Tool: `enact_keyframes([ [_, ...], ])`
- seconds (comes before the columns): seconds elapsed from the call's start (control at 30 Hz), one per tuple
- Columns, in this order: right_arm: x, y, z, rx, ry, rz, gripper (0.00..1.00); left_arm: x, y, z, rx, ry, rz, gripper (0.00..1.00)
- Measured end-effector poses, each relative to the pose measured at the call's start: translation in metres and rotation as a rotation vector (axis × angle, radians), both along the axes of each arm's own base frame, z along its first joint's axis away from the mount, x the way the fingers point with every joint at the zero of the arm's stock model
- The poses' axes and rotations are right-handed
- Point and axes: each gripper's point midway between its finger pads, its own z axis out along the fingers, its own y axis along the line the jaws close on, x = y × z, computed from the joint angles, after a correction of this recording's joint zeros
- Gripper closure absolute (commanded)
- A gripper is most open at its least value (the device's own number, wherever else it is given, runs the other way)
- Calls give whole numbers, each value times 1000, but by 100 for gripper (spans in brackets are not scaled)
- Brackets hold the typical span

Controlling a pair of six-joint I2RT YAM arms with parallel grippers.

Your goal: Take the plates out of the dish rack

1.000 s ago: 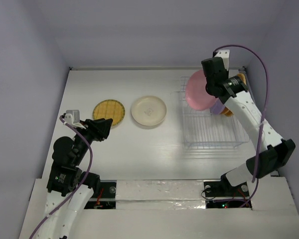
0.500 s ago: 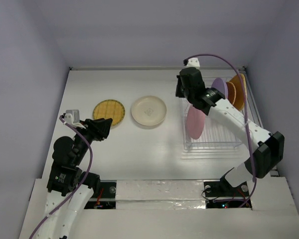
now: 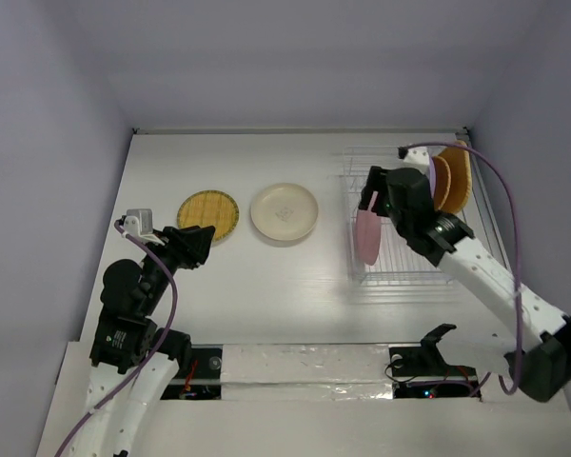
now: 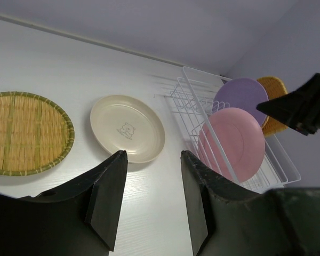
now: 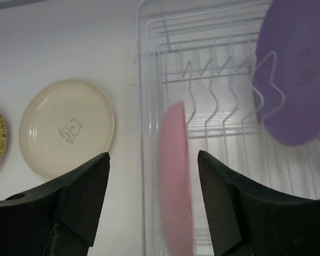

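Observation:
The dish rack (image 3: 414,268) stands at the right of the table. A pink plate (image 3: 367,238) stands on edge inside its left side. My right gripper (image 3: 374,195) hovers just above it, open. In the right wrist view the pink plate (image 5: 175,181) is blurred and sits between the spread fingers of the right gripper (image 5: 152,153), touching neither. A purple plate (image 5: 296,69) and orange plates (image 3: 454,181) stand upright at the rack's back. A yellow woven plate (image 3: 208,216) and a cream plate (image 3: 284,212) lie flat on the table. My left gripper (image 4: 153,153) is open and holds nothing, near the yellow plate.
White walls close the table at the back and on both sides. The rack's thin wire rail (image 5: 144,106) runs close beside the pink plate. Bare tabletop (image 3: 285,286) lies between the cream plate and the near edge.
My right gripper brought the pink plate down from above the rack's back to its left front, then opened and let it go. The left arm has not moved.

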Motion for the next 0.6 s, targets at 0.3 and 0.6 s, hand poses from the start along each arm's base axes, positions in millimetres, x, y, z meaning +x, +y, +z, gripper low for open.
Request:
enact_keyframes([
  [0.3,-28,-14,15,151,-93,36,23,0,0,0,0,0,0,58],
  [0.6,-16,-22,-66,199,87,78,62,0,0,0,0,1,0,58],
])
